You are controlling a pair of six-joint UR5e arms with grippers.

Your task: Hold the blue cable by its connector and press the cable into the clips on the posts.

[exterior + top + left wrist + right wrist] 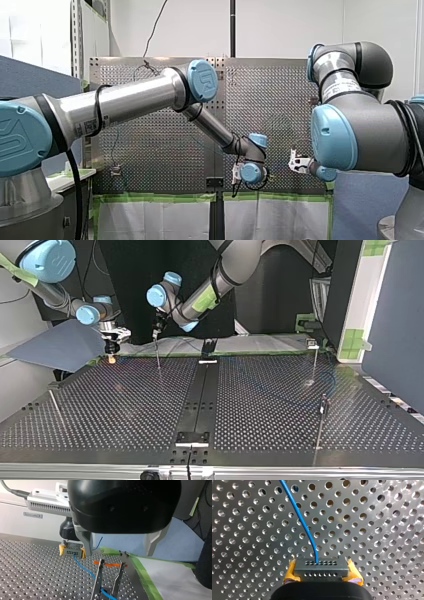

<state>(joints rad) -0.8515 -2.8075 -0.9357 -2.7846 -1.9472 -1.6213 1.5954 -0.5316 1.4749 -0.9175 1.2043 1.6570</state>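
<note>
My right gripper (321, 576) is shut on a grey multi-hole connector (321, 567), with a yellow pad on each side of it. The thin blue cable (302, 522) leaves the connector and runs out over the perforated plate. In the left wrist view the connector (71, 551) sits beside one finger of my left gripper (118, 553), whose metal fingers stand wide open and hold nothing. Under that gap rises a metal post with an orange clip (110, 564). The blue cable (83, 567) slopes down to the post's foot. At the top view's far left are my right gripper (111, 347) and my left gripper (156, 335).
More thin posts stand on the perforated table (260, 410): one at the far right (315, 357), one nearer at the right (323, 407), one at the left (55, 407). Green tape (140, 567) edges the plate by the clip post. A black rail (200, 400) runs down the middle.
</note>
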